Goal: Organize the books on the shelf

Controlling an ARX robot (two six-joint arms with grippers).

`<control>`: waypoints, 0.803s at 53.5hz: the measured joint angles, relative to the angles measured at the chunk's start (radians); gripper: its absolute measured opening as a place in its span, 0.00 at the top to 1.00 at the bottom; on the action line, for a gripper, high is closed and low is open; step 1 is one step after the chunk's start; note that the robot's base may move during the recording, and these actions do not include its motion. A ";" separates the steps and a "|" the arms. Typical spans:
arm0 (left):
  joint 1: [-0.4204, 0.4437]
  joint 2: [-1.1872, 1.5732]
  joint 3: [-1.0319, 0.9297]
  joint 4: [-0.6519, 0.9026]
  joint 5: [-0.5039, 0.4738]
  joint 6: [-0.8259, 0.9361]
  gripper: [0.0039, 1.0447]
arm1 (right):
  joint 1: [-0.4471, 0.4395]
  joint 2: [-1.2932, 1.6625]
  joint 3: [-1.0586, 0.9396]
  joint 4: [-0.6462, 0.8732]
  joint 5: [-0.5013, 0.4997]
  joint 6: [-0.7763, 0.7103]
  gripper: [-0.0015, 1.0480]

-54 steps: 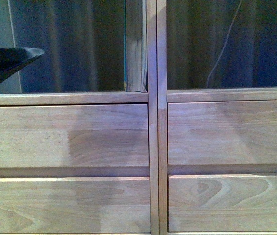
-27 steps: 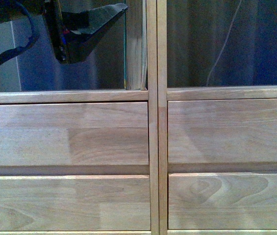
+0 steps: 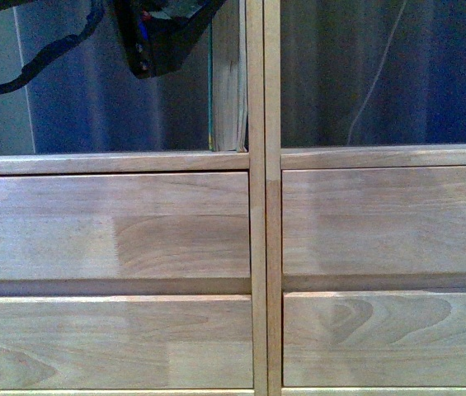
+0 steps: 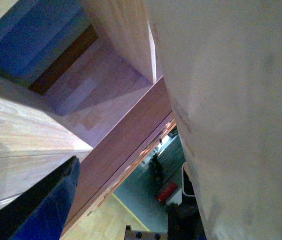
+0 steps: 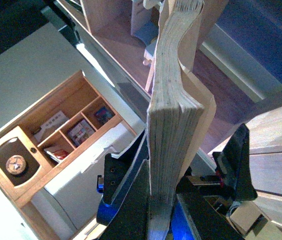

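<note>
Right hand [image 5: 193, 145] is clamped on a thick book with yellowed page edges [image 5: 173, 100]. You can see its black fingers [image 5: 126, 185] pressed to either side of the near end. The book runs straight away from the wrist camera, and its far end curls over. Cover colour doesn't read from that angle.

Beyond it you get light planks of the tall natural-wood shelf [image 3: 257, 206] and, off to one side, an orange-brown wooden cabinet [image 5: 41, 145] with small cubbies.

Over to your left hand [image 3: 173, 37]: it's black, up at the top of the shelf's left open compartment, with a black cable [image 3: 43, 70] looping off it. Apart or together, you can't tell. Its wrist camera gives one dark, blue-padded finger [image 4: 41, 205] and a broad pale blur close to the lens.

Just beside that hand, an upright book with a teal-green edge and yellowed pages [image 3: 231, 91] stands against the central divider. Whether it's the one your right hand holds, you can't tell.

Below sit four plain drawer fronts [image 3: 109, 227]. Blue curtain [image 3: 92, 99] hangs behind.
</note>
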 joint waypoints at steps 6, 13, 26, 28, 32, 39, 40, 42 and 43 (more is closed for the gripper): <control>-0.006 0.000 0.000 0.006 -0.002 -0.006 0.28 | 0.006 0.014 0.010 0.007 0.012 0.001 0.93; -0.005 0.002 0.000 0.043 -0.003 -0.028 0.45 | 0.021 0.024 0.013 0.011 0.015 0.000 0.93; 0.006 -0.002 -0.002 0.127 -0.005 -0.047 0.80 | 0.054 0.030 0.016 0.024 0.034 0.002 0.92; 0.010 -0.002 -0.002 0.129 -0.006 -0.048 0.87 | 0.057 0.032 0.016 0.024 0.040 0.010 0.84; 0.021 -0.006 -0.003 0.130 -0.004 -0.045 0.94 | 0.059 0.035 0.016 0.029 0.040 0.019 0.69; 0.053 -0.027 -0.022 0.114 -0.002 -0.021 0.94 | 0.049 0.021 -0.008 0.022 0.015 0.014 0.47; 0.062 -0.032 -0.023 0.106 0.000 -0.009 0.94 | 0.043 0.017 -0.016 0.018 0.010 0.014 0.44; 0.085 -0.043 -0.026 0.085 -0.002 0.024 0.94 | 0.023 0.002 -0.039 0.010 -0.018 0.005 0.37; 0.097 -0.047 -0.026 0.074 -0.003 0.047 0.94 | 0.012 -0.005 -0.049 0.008 -0.031 0.001 0.34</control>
